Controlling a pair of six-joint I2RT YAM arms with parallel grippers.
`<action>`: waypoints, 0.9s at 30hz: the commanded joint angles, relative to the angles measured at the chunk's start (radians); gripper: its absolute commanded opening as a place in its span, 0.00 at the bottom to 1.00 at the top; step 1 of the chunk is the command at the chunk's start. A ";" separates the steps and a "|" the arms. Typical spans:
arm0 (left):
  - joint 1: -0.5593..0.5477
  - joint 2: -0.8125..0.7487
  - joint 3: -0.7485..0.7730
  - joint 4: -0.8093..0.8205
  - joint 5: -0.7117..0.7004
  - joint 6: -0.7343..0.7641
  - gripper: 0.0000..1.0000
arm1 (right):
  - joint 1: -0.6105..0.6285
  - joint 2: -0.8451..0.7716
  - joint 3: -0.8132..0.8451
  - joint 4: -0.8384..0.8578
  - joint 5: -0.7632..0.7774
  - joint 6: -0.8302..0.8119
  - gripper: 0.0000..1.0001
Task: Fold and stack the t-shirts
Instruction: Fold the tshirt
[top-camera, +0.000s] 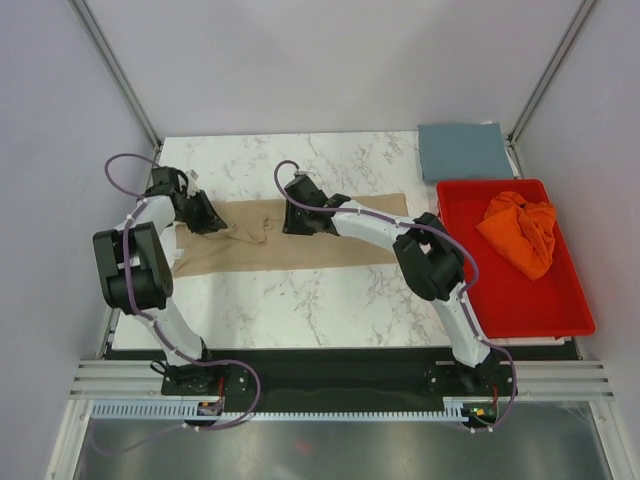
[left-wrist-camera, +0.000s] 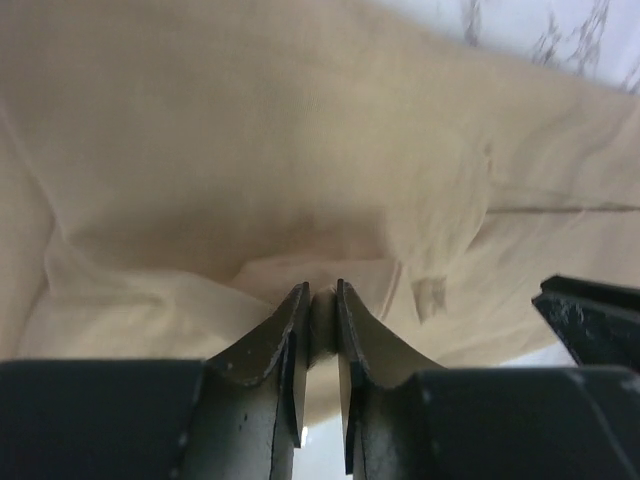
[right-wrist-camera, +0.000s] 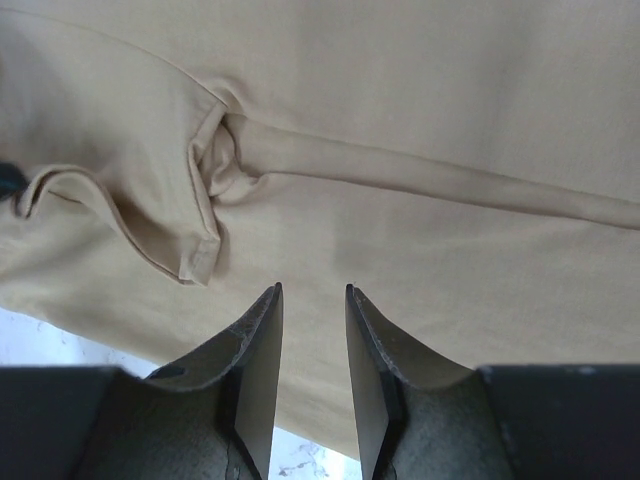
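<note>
The tan t-shirt (top-camera: 330, 240) lies spread and wrinkled across the middle of the marble table. My left gripper (top-camera: 213, 221) is at its left end, shut on a pinched fold of the tan cloth (left-wrist-camera: 322, 318). My right gripper (top-camera: 290, 221) is over the shirt's middle, near a bunched sleeve (right-wrist-camera: 205, 190). Its jaws (right-wrist-camera: 313, 292) stand slightly apart just above the tan cloth with nothing between them. The slate blue-grey t-shirt (top-camera: 462, 150) lies folded flat at the back right. The orange t-shirt (top-camera: 520, 232) lies crumpled in the red tray.
The red plastic tray (top-camera: 500, 305) stands at the right edge of the table. Metal frame posts (top-camera: 115, 70) rise at the back corners. White walls enclose the table on three sides.
</note>
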 joint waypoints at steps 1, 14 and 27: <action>0.012 -0.159 -0.105 -0.033 -0.090 -0.006 0.23 | 0.001 -0.049 -0.020 0.017 -0.016 -0.017 0.40; 0.014 -0.317 -0.197 -0.056 -0.315 -0.106 0.45 | 0.026 0.036 0.060 0.032 -0.107 0.061 0.40; 0.049 -0.152 -0.206 -0.047 -0.245 -0.143 0.45 | 0.057 0.133 0.140 0.101 -0.170 0.052 0.41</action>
